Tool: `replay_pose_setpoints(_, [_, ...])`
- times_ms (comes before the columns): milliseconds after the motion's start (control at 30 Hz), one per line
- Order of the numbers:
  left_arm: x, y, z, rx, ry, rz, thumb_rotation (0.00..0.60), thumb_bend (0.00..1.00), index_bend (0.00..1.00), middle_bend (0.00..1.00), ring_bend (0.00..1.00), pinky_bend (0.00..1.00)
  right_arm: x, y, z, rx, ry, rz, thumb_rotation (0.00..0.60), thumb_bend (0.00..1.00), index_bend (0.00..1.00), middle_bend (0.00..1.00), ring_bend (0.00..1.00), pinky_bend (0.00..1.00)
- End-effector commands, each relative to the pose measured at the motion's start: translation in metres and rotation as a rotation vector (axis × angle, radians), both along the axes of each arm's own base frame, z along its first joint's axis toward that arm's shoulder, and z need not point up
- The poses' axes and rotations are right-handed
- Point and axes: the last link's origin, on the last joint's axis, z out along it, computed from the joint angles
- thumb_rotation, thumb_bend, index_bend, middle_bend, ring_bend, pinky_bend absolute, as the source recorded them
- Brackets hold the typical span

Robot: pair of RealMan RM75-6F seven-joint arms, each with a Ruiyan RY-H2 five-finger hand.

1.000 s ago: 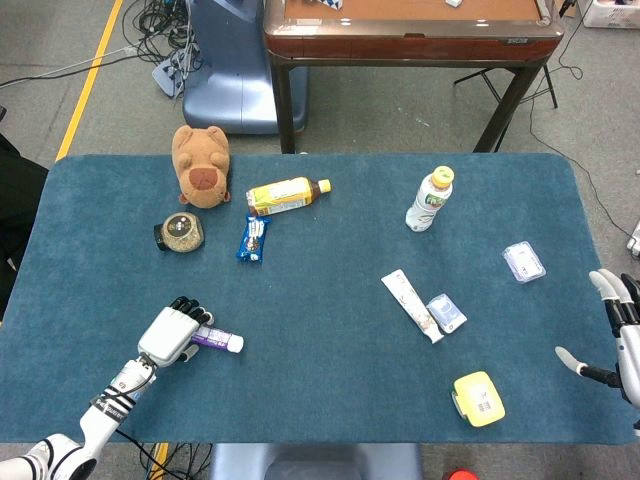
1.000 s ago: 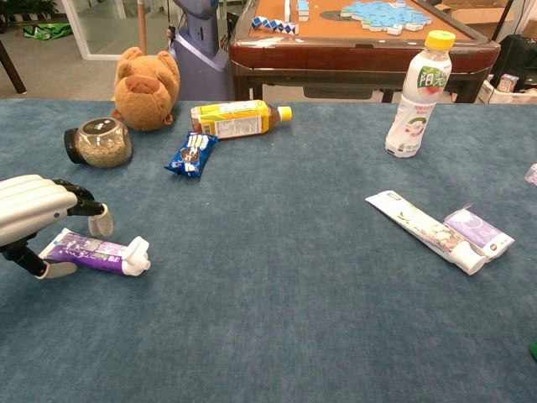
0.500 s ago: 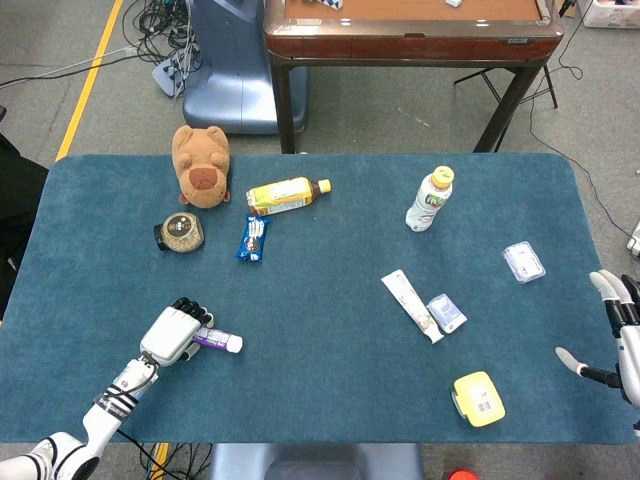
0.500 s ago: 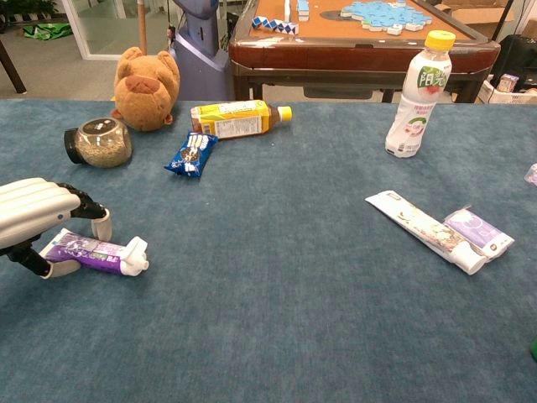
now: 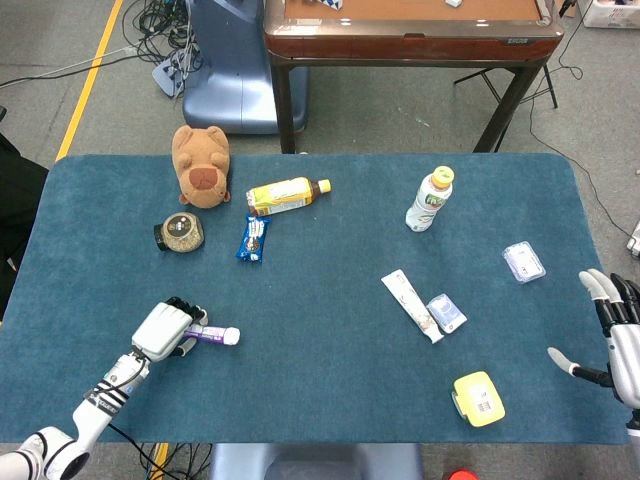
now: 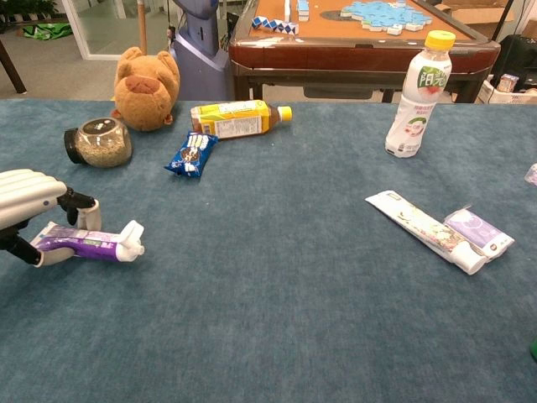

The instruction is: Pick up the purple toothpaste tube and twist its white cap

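The white bottle's label reads 阳光. Left robot hand (image 6: 29, 210) pinches the purple toothpaste tube (image 6: 80, 243) near the table's (image 5: 330, 380) left front; white cap (image 6: 132, 239) points right. Only the head view shows the right robot hand (image 5: 612, 335), spread, holding nothing.

A blue-carpeted table (image 5: 330, 390) stands on grey floor (image 5: 400, 110) — behind it a dark wooden game table (image 5: 410, 40), a yellow floor line (image 5: 90, 80) and tangled cables (image 5: 160, 25) at left.

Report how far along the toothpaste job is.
Done: the left hand grips the purple toothpaste tube. In hand: the pick-up; the tube looks barely clear of the table, if at all. Left: twisting the white cap; the right hand waits open, far off.
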Motion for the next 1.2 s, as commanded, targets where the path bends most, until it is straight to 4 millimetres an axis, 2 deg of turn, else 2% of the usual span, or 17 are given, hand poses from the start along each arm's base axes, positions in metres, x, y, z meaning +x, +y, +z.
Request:
replay_pose_setpoints(33, [0.003, 0.004, 0.013, 0.009, -0.017, -0.011, 0.6, 0.43, 0.5, 0.59, 0.41, 0.3, 0.005, -0.003, -0.003, 0.015, 0.001, 0.024, 0.6, 0.06, 0.0, 0.1, 0.0, 0.0])
replay_pose_setpoints(167, [0.012, 0.01, 0.03, 0.033, -0.05, -0.031, 0.6, 0.43, 0.5, 0.61, 0.42, 0.31, 0.017, -0.011, -0.009, 0.059, -0.008, 0.086, 0.6, 0.06, 0.0, 0.1, 0.0, 0.0])
replay_pose_setpoints(300, [0.031, 0.016, 0.045, 0.034, -0.123, -0.039, 0.6, 0.44, 0.51, 0.63, 0.44, 0.32, 0.037, -0.024, -0.019, 0.119, 0.009, 0.179, 0.6, 0.08, 0.01, 0.13, 0.02, 0.0])
replay_pose_setpoints(533, [0.066, 0.024, 0.059, -0.024, -0.209, -0.037, 0.6, 0.47, 0.52, 0.66, 0.47, 0.35, 0.087, -0.051, -0.043, 0.242, 0.026, 0.374, 0.6, 0.17, 0.14, 0.17, 0.04, 0.02])
replay_pose_setpoints(700, [0.089, 0.025, 0.059, -0.059, -0.236, -0.028, 0.6, 0.48, 0.52, 0.67, 0.47, 0.35, 0.125, -0.069, -0.067, 0.321, 0.021, 0.507, 0.6, 0.18, 0.21, 0.18, 0.04, 0.02])
replay_pose_setpoints(867, [0.11, 0.025, 0.055, -0.099, -0.261, -0.016, 0.6, 0.51, 0.53, 0.68, 0.48, 0.35, 0.157, -0.083, -0.096, 0.389, 0.019, 0.604, 0.6, 0.18, 0.22, 0.18, 0.04, 0.02])
replay_pose_setpoints(1200, [0.135, 0.032, 0.046, -0.145, -0.275, 0.016, 0.6, 0.51, 0.53, 0.69, 0.48, 0.35, 0.2, -0.103, -0.144, 0.43, 0.03, 0.705, 0.6, 0.18, 0.23, 0.16, 0.04, 0.02])
